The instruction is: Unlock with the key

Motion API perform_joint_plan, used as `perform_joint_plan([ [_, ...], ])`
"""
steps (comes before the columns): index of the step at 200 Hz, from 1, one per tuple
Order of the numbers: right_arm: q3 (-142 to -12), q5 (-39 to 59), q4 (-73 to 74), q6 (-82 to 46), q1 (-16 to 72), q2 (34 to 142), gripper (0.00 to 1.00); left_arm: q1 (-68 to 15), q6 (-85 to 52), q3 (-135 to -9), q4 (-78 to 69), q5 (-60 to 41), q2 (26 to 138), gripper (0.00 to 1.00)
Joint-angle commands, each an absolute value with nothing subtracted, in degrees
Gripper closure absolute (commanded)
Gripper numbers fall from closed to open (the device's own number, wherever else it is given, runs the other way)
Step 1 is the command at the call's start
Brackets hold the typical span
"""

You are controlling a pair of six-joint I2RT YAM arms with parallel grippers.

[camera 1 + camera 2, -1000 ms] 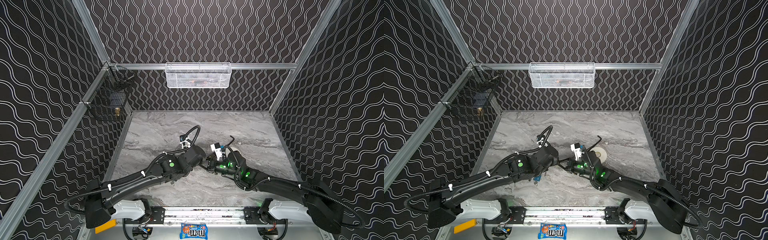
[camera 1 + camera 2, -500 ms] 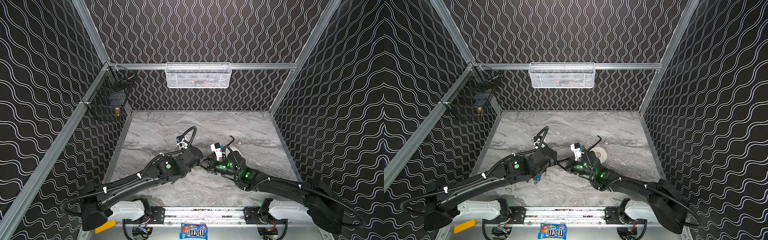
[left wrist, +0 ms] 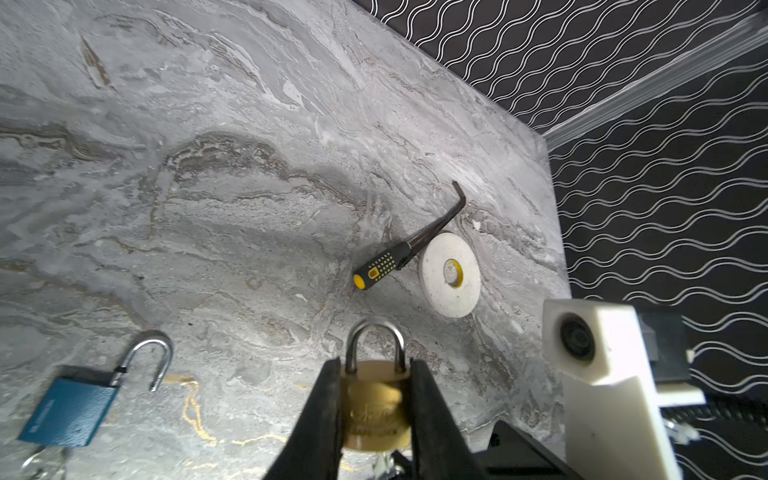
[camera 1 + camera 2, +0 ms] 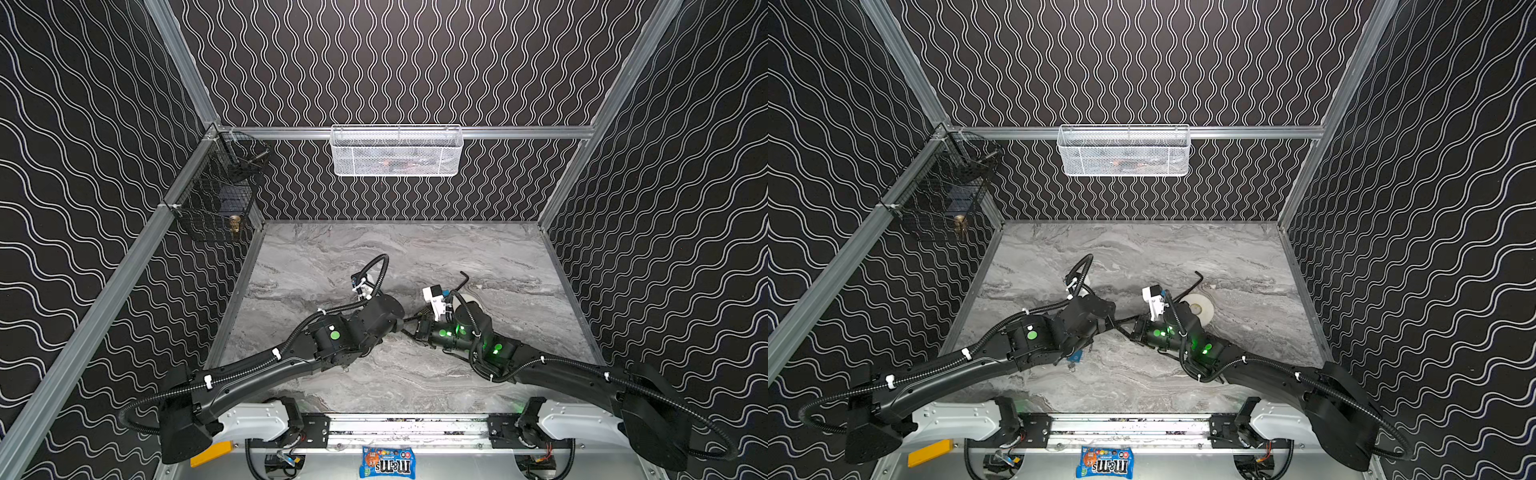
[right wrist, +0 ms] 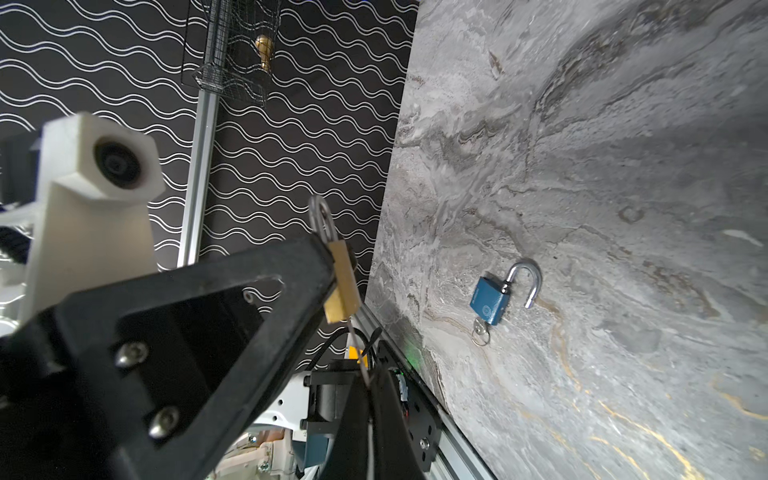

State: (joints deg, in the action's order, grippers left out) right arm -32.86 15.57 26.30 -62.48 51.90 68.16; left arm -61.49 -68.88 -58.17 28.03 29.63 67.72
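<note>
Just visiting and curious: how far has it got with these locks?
Done: the blue lock lies open on the table, key in it. In hand: the left end effector grips the brass lock, and the right end effector pinches a thin piece, seemingly a key, at its base. Left: its shackle is shut.

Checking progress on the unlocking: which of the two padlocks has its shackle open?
The blue padlock lying on the table: its shackle is swung open. The brass padlock clamped in the left gripper has its shackle shut.
</note>
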Motion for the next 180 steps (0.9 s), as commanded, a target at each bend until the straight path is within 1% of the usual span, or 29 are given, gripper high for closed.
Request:
perform_joint_plan([
  [1, -35.01, 11.08, 29.12, -59.55, 51.95, 67.16, 1.0, -61.7, -71.43, -56.82, 31.19, 26.27, 67.0, 1.0],
  [56, -36.73, 9.63, 25.56, -58.45, 52.99, 66.5, 1.0, -61.7, -75.83, -54.49, 29.56, 27.34, 65.13, 1.0],
  [92, -35.48, 7.35, 27.17, -59.26, 54.68, 66.09, 1.0, -61.7, -78.79, -53.39, 25.74, 26.68, 64.65, 1.0],
  [140, -35.35, 9.14, 25.8, -58.64, 55.12, 66.91, 1.0, -61.7, -79.55, -53.07, 22.61, 26.43, 63.53, 1.0],
  [180, -36.43, 6.89, 22.23, -55.55, 55.46, 66.03, 1.0, -61.7, -79.67, -52.55, 21.27, 24.53, 63.01, 1.0],
])
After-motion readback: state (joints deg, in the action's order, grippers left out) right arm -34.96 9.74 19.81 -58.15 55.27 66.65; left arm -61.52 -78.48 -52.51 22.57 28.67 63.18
